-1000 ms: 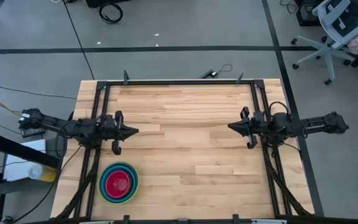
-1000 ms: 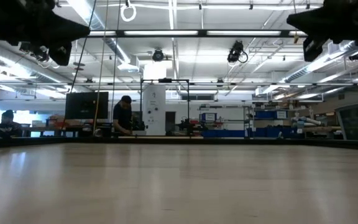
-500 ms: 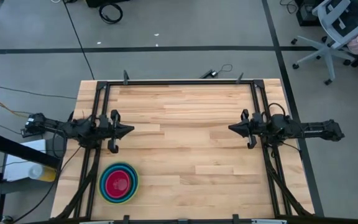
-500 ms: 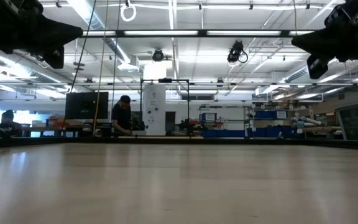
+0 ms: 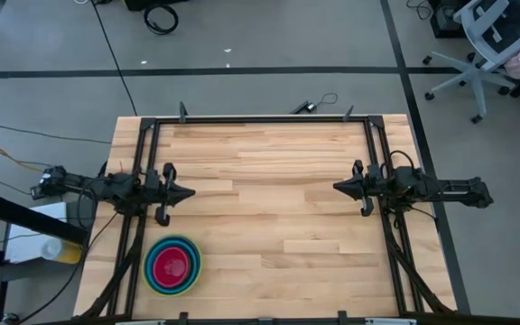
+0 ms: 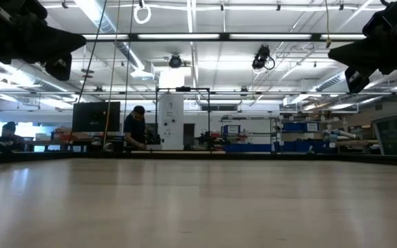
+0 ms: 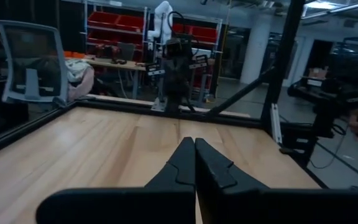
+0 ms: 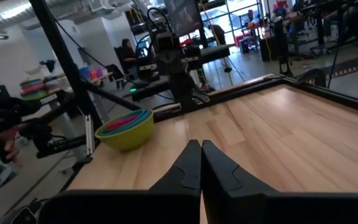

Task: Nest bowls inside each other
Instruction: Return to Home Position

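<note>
The bowls (image 5: 173,265) stand nested in one stack near the table's near left corner: lime-green outermost, teal and light-blue rims inside it, magenta-red in the middle. The lime-green bowl's base rests on the wood. The right wrist view shows the stack (image 8: 125,129) across the table. My left gripper (image 5: 190,192) hovers level over the table's left side, farther back than the stack, shut and empty (image 7: 194,143). My right gripper (image 5: 337,187) hovers level over the right side, also shut and empty (image 8: 200,145). The two grippers point toward each other.
A black frame (image 5: 260,120) runs along the table's far edge and down both sides. The bare wooden top (image 5: 269,208) lies between the two grippers. An office chair (image 5: 495,45) stands on the floor beyond the far right corner. A person (image 6: 136,127) is far off in the room.
Both arms have sunk a little while staying level. My left gripper has drawn back toward the table's left edge, and my right gripper slightly toward the right edge. The bowls have stayed where they were.
</note>
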`<state>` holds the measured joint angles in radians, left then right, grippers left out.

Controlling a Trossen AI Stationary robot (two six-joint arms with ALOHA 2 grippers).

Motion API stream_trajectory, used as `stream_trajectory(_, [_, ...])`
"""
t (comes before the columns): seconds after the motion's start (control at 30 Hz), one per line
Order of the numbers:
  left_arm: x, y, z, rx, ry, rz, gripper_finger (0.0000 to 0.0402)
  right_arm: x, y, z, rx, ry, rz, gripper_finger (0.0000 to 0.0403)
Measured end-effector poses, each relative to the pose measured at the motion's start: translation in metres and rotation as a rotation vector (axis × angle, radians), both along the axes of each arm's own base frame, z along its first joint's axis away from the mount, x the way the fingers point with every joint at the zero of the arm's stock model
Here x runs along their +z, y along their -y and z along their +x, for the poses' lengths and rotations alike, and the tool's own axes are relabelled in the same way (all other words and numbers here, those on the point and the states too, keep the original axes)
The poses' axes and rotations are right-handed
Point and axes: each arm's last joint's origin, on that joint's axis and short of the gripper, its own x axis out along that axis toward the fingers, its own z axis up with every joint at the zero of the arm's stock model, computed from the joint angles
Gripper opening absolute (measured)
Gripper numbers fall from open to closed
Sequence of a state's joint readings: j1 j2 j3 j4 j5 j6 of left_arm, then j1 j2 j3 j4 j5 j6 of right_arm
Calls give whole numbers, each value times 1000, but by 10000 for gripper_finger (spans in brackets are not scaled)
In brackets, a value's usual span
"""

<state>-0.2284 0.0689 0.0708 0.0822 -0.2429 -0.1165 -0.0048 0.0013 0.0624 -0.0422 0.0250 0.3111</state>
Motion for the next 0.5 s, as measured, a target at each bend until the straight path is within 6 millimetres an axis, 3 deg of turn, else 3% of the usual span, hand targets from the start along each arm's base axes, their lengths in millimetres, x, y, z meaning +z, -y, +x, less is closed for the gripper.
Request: stream_trajectory(0.5, [-12, -6, 5, -12, 34, -17, 0, -9, 2, 2, -82, -26, -77, 5])
